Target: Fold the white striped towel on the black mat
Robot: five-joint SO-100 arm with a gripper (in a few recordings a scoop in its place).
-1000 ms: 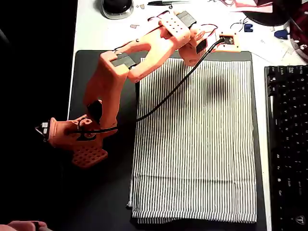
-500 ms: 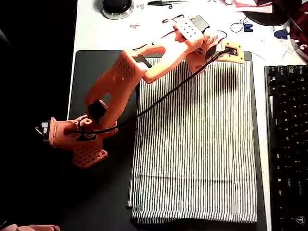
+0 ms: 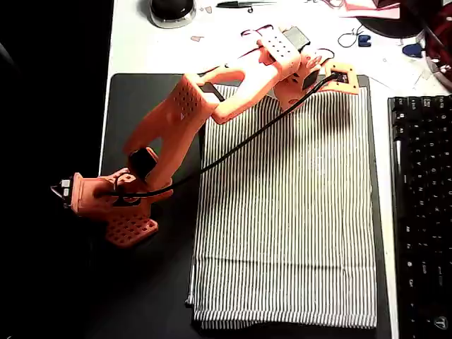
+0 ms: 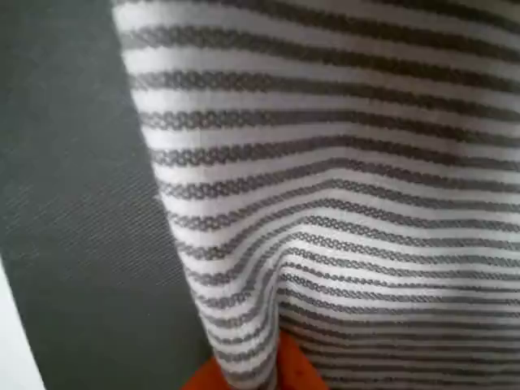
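In the overhead view, your towel (image 3: 286, 205) lies spread flat on the black mat (image 3: 152, 282), which sits on the white counter (image 3: 131, 42). A black keyboard (image 3: 424, 212) lies just beside the mat on the right. The orange arm (image 3: 183, 120) reaches from its base at the left up and across to the towel's far edge. Your end effector (image 3: 311, 78) has slid rightward along that top edge over the last second, and for the last half second it has barely moved, settling near the middle of the edge. That suggests the approach is over and the pinch is what you are working on now. From up here you cannot tell how the jaws stand, since the wrist body covers them.

In the wrist view, the towel (image 4: 341, 187) fills most of the picture, with its edge running down beside the bare mat (image 4: 73, 203). The stripes bow and bunch toward the bottom, where a bit of orange fingertip (image 4: 284, 370) peeks out under the cloth. The fabric looks gathered there, so you likely have a pinch on the hem, but you cannot confirm the jaws are truly clamped on it.

No fold is made yet. Check that the hem lifts with you before you carry it toward the near edge; thin cloth slips out easily.
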